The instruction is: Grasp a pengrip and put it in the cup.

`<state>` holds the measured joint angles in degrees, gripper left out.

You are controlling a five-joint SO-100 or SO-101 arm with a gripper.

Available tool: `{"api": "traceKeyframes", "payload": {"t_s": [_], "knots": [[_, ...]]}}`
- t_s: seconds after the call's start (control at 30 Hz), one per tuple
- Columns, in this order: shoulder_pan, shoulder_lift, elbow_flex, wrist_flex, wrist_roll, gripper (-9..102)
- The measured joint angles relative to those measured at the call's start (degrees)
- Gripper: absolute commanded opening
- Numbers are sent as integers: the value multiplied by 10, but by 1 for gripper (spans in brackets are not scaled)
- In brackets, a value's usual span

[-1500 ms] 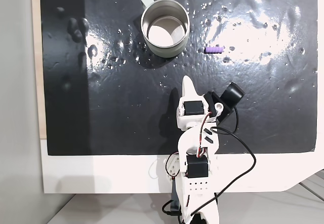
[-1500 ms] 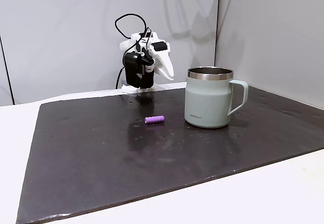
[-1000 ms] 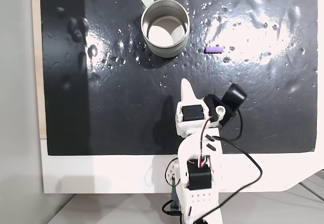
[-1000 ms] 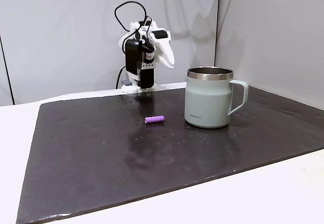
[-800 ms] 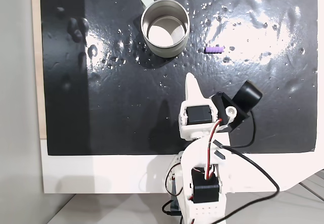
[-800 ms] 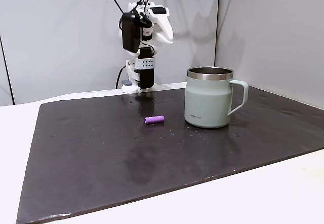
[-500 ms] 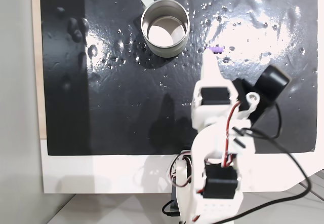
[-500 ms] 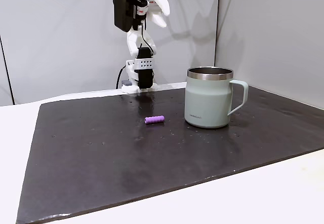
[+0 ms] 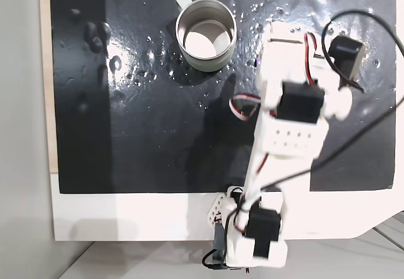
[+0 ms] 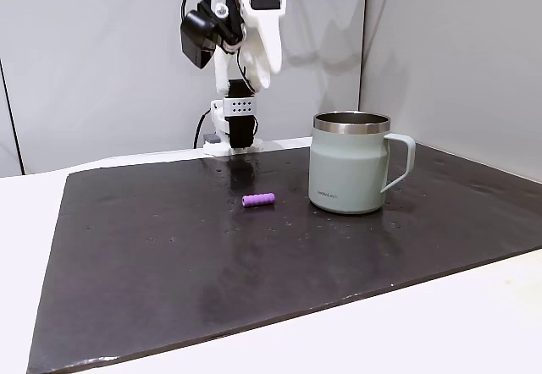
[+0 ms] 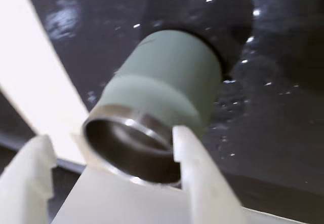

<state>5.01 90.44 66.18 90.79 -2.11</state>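
Fixed view: pengrip (image 10: 259,199) on mat, well below raised fingers (image 10: 264,68), parted, empty.

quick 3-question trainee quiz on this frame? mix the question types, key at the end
1. True or false: the tiny purple ribbed pengrip lies on the dark mat, outside the round grey-green metal mug.
2. In the side fixed view, where is the white two-finger gripper? A) inside the mug B) raised above the mat, clear of the pengrip C) resting on the pengrip
3. Fill in: in the wrist view, the gripper's jaws are ____, with nothing between the fingers.

Key: 1 true; 2 B; 3 open
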Motion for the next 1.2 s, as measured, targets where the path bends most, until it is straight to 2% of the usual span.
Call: {"api": "traceKeyframes", "payload": {"t_s": [0.17,0.43,1.0,1.1,1.2], "knots": [[0,-96,-9,21,4,25],[16,-155,21,11,-19,27],[59,-287,38,-105,-115,27],[58,-305,38,-127,-127,25],[58,-320,38,-139,-124,15]]}}
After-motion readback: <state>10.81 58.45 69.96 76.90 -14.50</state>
